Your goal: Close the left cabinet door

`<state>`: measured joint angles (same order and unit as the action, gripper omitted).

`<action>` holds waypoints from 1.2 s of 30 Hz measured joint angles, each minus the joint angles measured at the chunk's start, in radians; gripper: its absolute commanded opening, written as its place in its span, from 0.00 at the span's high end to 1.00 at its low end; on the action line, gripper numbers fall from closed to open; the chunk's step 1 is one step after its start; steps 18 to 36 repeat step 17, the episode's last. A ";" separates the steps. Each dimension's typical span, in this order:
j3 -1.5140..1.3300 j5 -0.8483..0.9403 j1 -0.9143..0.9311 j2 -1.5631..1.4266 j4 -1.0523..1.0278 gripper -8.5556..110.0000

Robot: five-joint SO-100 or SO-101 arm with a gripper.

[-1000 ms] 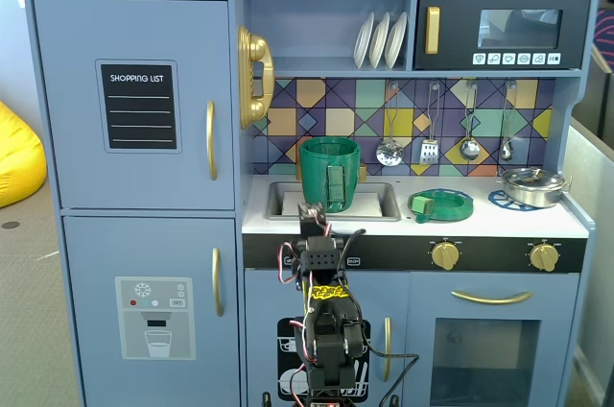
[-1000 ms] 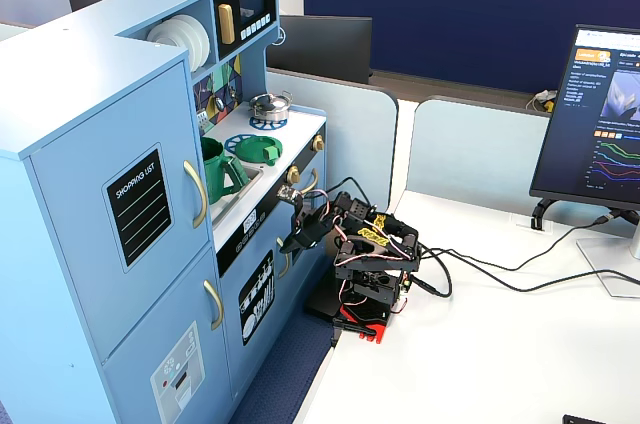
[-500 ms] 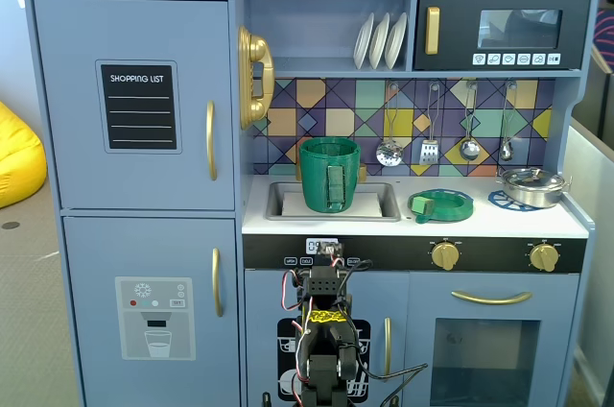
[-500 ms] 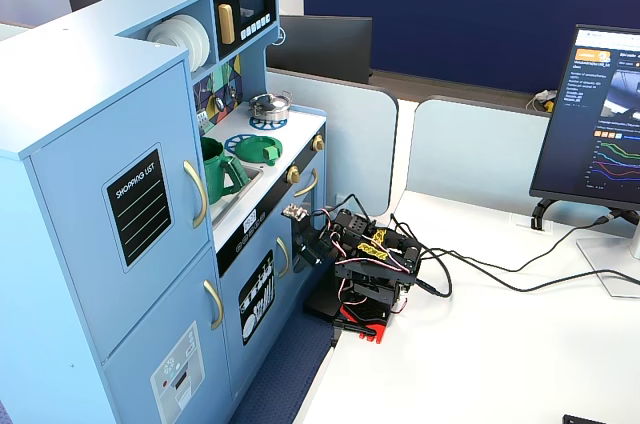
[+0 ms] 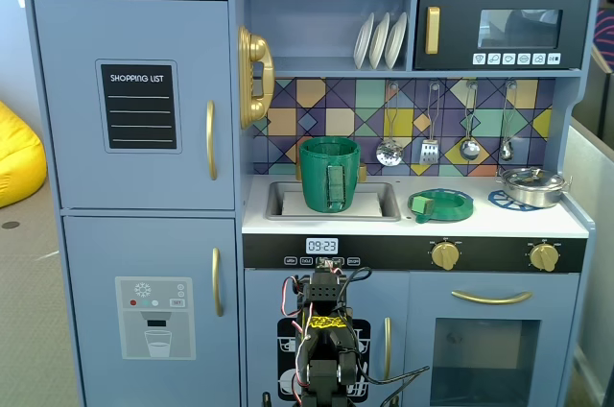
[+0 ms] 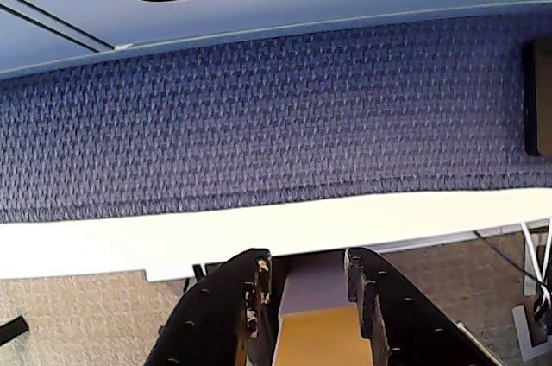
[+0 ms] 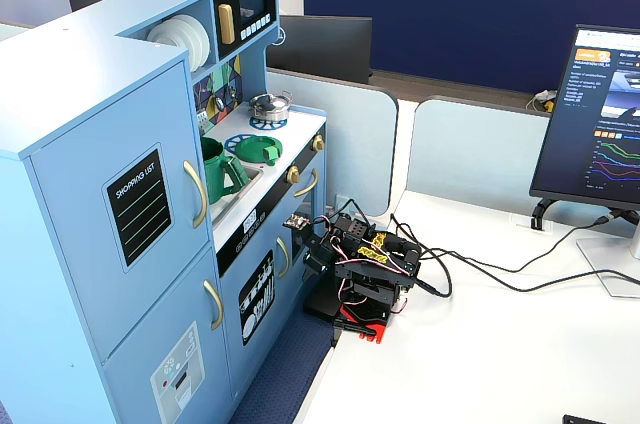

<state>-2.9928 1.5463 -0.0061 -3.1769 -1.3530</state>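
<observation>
The left cabinet door is light blue with a black "SHOPPING LIST" panel and a curved gold handle. It lies flush with the cabinet front in both fixed views and also shows at the left of the angled fixed view. My arm sits folded on the white table in front of the lower middle doors, well right of and below that door. In the wrist view my gripper points down over the table edge, jaws apart and empty.
Below the left door is a blue door with a dispenser graphic. A green pitcher stands in the sink and a gold phone hangs beside the door. A monitor and cables lie on the table. Blue carpet separates table and kitchen.
</observation>
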 measured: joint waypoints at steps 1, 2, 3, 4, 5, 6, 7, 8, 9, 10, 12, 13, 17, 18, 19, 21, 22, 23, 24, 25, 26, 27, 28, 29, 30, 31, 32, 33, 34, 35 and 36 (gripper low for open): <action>0.003 -0.002 0.000 -0.002 -0.003 0.92; 0.005 -0.009 0.000 -0.002 -0.003 0.92; 0.005 -0.011 0.000 -0.002 -0.003 0.92; 0.005 -0.012 0.000 -0.002 -0.003 0.92; 0.005 -0.012 0.000 -0.002 -0.003 0.92; 0.005 -0.012 0.000 -0.002 -0.003 0.92; 0.005 -0.012 0.000 -0.002 -0.003 0.92; 0.005 -0.012 0.000 -0.002 -0.003 0.92; 0.005 -0.012 0.000 -0.002 -0.003 0.92; 0.005 -0.012 0.000 -0.002 -0.003 0.92; 0.005 -0.012 0.000 -0.002 -0.003 0.92; 0.005 -0.012 0.000 -0.002 -0.003 0.92; 0.005 -0.012 0.000 -0.002 -0.003 0.92; 0.005 -0.012 0.000 -0.002 -0.003 0.92; 0.005 -0.012 0.000 -0.002 -0.003 0.92; 0.005 -0.012 0.000 -0.002 -0.003 0.92; 0.005 -0.012 0.000 -0.002 -0.003 0.92; 0.005 -0.012 0.000 -0.002 -0.003 0.92; 0.005 -0.012 0.000 -0.002 -0.003 0.92; 0.005 -0.012 0.000 -0.002 -0.003 0.92; 0.005 -0.012 0.000 -0.002 -0.003 0.92; 0.005 -0.012 0.000 -0.002 -0.003 0.92; 0.005 -0.012 0.000 -0.002 -0.003 0.92; 0.005 -0.012 0.000 -0.002 -0.003 0.92; 0.005 -0.012 0.000 -0.002 -0.003 0.92; 0.005 -0.012 0.000 -0.002 -0.003 0.92; 0.005 -0.012 0.000 -0.002 -0.003 0.92; 0.005 -0.012 0.000 -0.002 -0.003 0.92; 0.005 -0.012 0.000 -0.002 -0.003 0.92; 0.005 -0.012 0.000 -0.002 -0.003 0.92; 0.005 -0.012 0.000 -0.002 -0.003 0.92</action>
